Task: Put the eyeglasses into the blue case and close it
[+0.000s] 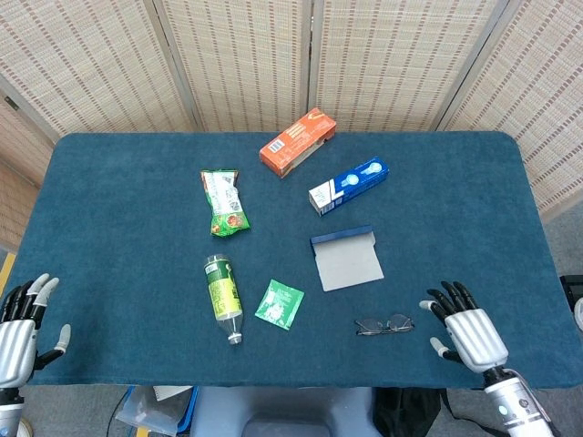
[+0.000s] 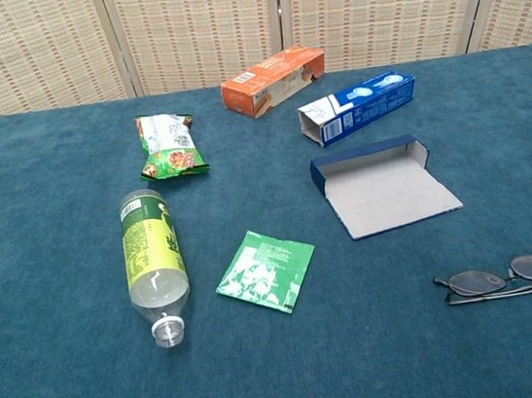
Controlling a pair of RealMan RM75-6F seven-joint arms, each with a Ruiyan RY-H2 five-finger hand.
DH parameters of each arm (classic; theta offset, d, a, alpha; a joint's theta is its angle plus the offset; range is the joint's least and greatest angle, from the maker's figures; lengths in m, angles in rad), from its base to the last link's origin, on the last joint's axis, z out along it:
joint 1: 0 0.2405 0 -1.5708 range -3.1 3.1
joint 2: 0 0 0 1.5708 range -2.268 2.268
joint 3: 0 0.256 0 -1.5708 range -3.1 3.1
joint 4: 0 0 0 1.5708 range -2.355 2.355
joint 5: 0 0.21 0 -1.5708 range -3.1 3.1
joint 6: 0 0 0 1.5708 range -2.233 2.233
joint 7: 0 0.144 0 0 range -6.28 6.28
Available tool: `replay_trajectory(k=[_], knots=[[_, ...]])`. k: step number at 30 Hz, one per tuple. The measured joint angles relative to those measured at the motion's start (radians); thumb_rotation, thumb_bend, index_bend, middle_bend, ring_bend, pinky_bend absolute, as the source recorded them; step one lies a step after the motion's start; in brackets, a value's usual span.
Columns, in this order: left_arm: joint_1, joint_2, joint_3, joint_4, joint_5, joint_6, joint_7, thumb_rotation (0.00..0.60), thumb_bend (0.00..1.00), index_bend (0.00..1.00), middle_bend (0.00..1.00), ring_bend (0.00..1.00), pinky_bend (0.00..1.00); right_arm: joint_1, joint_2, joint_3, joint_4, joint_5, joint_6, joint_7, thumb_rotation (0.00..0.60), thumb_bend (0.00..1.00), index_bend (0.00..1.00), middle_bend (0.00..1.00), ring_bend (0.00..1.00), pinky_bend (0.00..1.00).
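- The glasses (image 1: 383,324) lie folded flat on the cloth near the front edge, right of centre, untouched; nothing of the task looks done yet.
- The case (image 1: 345,259) sits just behind them, apart, lying open with its grey flap spread toward the front and its blue tray at the back.
- Left to do, by my reading: pick up the glasses, lay them in the case, fold the flap shut.
- The right hand (image 1: 465,330) hovers low just right of the glasses, fingers spread toward them, holding nothing. The chest view does not show it.
- The left hand (image 1: 20,326) sits well off at the front left corner, fingers apart and empty.
- The blue box (image 2: 358,106) behind the case carries white print and a picture, too small to read.
- The orange box (image 2: 274,79) at the back has white lettering I cannot make out.
- The bottle (image 2: 153,263) lies on its side with a yellow-green label; its characters are illegible.
- The green sachet (image 2: 266,271) and the snack bag (image 2: 170,145) show printing, none readable.
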Motion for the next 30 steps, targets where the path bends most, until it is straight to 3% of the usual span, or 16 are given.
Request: replay_trajectory(k=[14,30], knots=[[0.005,-0.002,-0.001,0.017,-0.007,-0.002,-0.016,0.6,0.42,0.08,0.0,0.0,0.0,0.123,-0.13,0.022,0.056,0.117,-0.2,-0.098,0.6,0.29,0.3,0.16,0.0,0.0],[0.011,-0.008,0.001,0.039,-0.014,-0.006,-0.036,0.6,0.42,0.08,0.0,0.0,0.0,0.199,-0.25,0.033,0.158,0.184,-0.268,-0.134,0.6,0.34,0.4,0.16,0.0,0.0]])
